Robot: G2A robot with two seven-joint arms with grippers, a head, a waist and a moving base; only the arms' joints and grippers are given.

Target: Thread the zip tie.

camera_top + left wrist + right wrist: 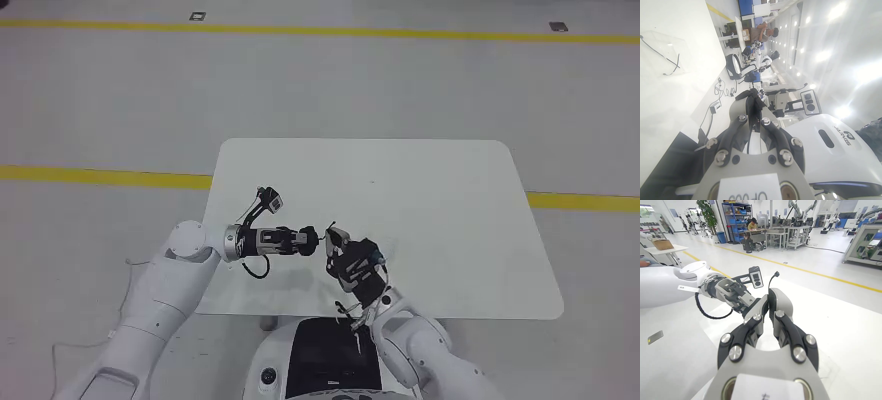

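Note:
A thin black zip tie point(772, 279) stands up from between the fingers of my right gripper point(769, 306), which is shut on it; its square head is the free upper end. In the top view the zip tie point(330, 228) shows as a short black line over the table's front part, between the two grippers. My left gripper point(308, 240) comes in from the left, tip to tip with the right gripper point(334, 250). In the left wrist view, my left gripper point(753, 103) is shut, and a thin black strap point(749, 138) runs out from between its fingers.
The white table point(450, 200) stretches away beyond and to the right of both grippers. On it lies a clear flat sheet point(651, 62) carrying spare black zip ties point(668, 59). A small dark card point(655, 336) lies flat near the left arm.

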